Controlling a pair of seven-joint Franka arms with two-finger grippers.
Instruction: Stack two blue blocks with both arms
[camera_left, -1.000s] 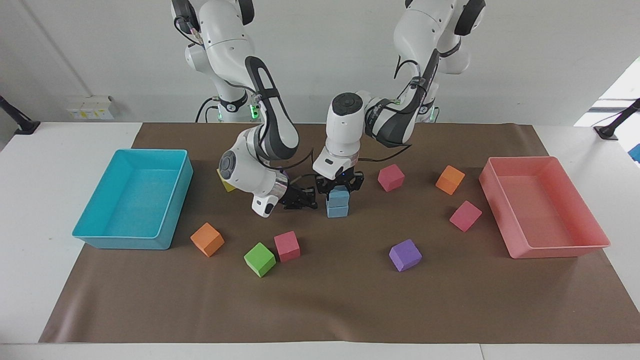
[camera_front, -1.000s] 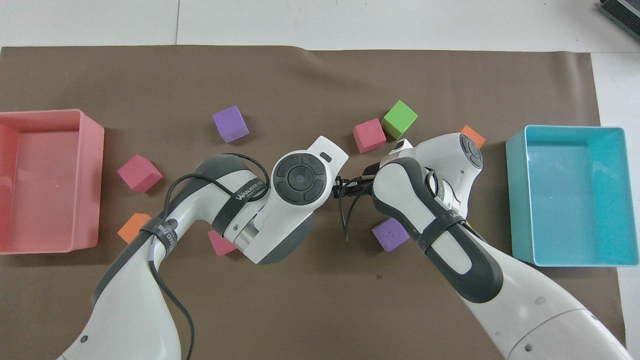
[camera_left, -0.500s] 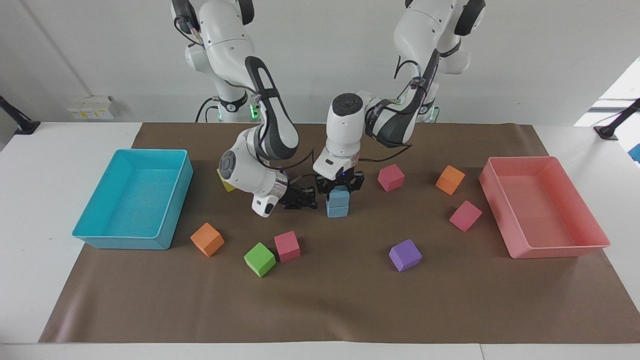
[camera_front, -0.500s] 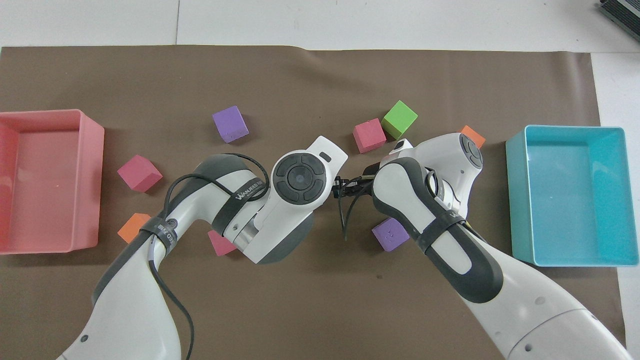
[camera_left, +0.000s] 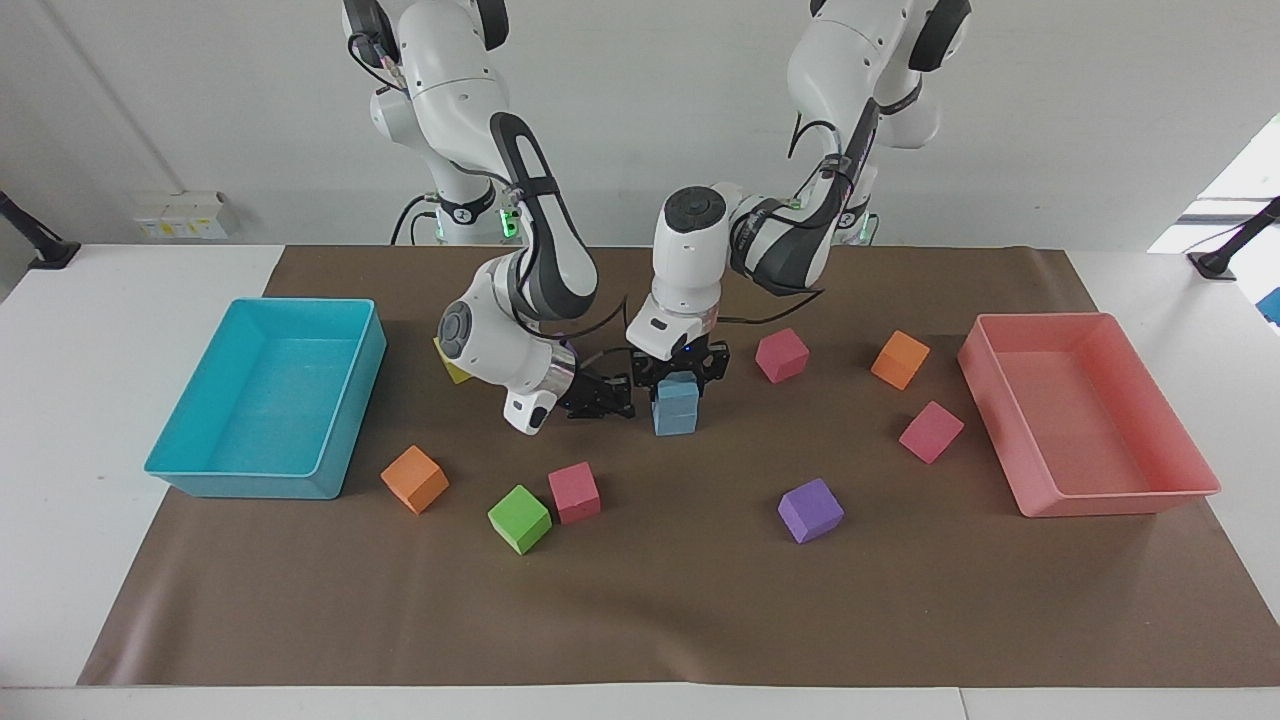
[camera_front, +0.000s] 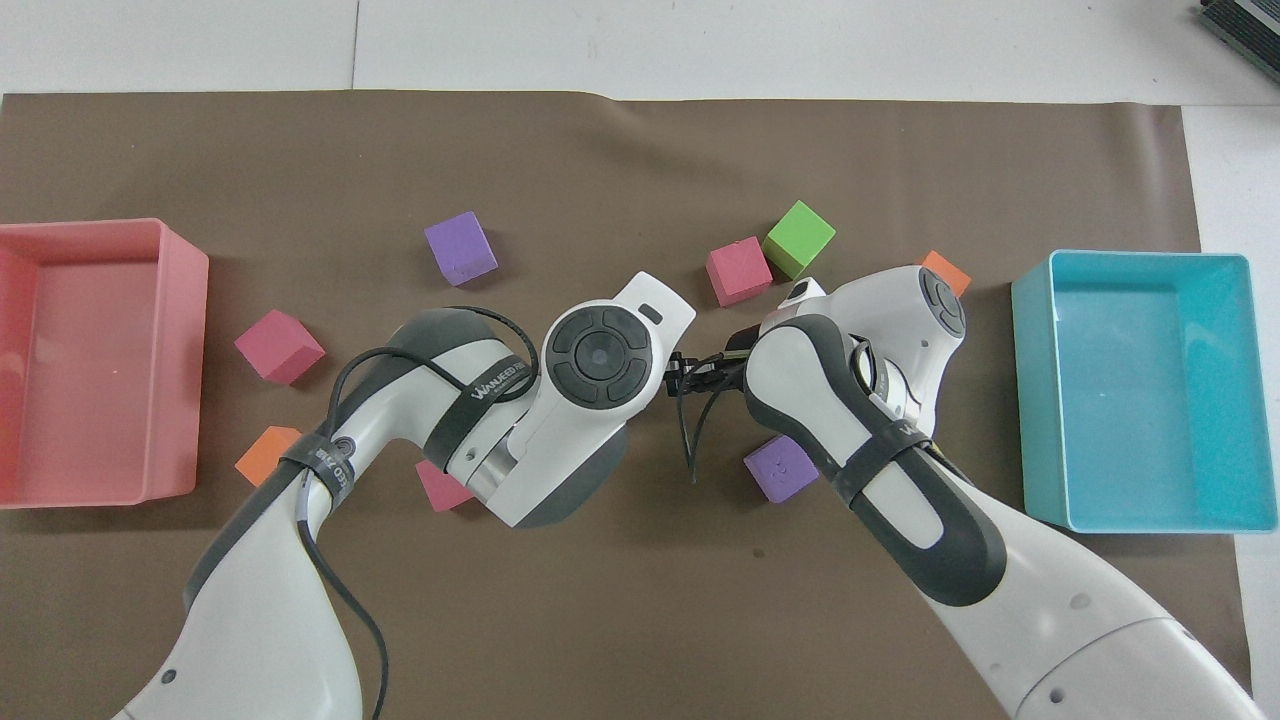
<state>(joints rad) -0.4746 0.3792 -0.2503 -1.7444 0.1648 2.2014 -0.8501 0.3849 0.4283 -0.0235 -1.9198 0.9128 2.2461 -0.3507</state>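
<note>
Two light blue blocks stand stacked mid-table, the upper blue block (camera_left: 677, 391) squarely on the lower blue block (camera_left: 676, 419). My left gripper (camera_left: 679, 375) points straight down over the stack, its black links on either side of the upper block's top. Low over the mat beside the stack, toward the right arm's end of the table, my right gripper (camera_left: 620, 402) is shut and holds nothing, its tips pointing at the blocks. In the overhead view the left arm's wrist (camera_front: 600, 355) hides the stack.
A turquoise tray (camera_left: 190, 470) sits at the right arm's end and a pink tray (camera_left: 1110, 500) at the left arm's end. Loose cubes surround the stack: orange (camera_left: 414, 479), green (camera_left: 519, 519), pink (camera_left: 574, 492), purple (camera_left: 810, 510), pink (camera_left: 781, 355), orange (camera_left: 900, 359), pink (camera_left: 931, 431).
The upper blue block still sits on the lower one. Both arms have hardly moved.
</note>
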